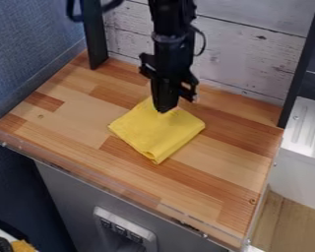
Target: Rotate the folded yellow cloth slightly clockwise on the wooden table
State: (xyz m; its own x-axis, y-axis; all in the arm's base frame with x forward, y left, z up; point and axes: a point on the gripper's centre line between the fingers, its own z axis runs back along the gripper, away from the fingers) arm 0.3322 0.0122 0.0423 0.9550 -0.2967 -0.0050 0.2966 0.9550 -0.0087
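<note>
"What's nearest on your feed?"

"I see a grey cabinet front (75,202), then the wooden worktop (219,172)."

"And the cloth?"

"The folded yellow cloth (157,135) lies mid-worktop, one corner toward me."

"Your gripper?"

"I have the black gripper (165,109) pointing down at the cloth's far part. I can't tell whether its jaws are spread, pressed together or pinching fabric."

"Beyond that?"

"A whitewashed plank wall (252,54), between dark posts (93,34)."

room around cloth (159,134), plank wall (252,59) behind
</note>
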